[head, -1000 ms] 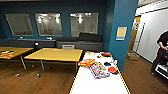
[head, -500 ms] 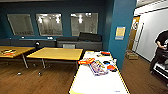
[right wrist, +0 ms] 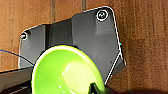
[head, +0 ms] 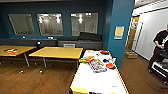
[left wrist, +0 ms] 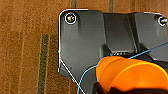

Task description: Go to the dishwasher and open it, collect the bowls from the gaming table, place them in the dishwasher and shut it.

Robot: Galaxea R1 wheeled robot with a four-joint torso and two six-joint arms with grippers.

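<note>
An orange plastic bowl [left wrist: 132, 73] sits gripped at the left gripper [left wrist: 105, 88], and a glossy lime-green bowl [right wrist: 66, 71] is clamped at its rim by the right gripper [right wrist: 93, 88], both above wood-plank flooring [left wrist: 25, 50]. Ahead, the white-topped, yellow-sided gaming table [head: 100, 82] carries colourful clutter [head: 97, 63]. Left of it stand yellow wooden desks [head: 57, 52]; right, past a teal pillar [head: 121, 30], stands a person in black [head: 160, 47].
</note>
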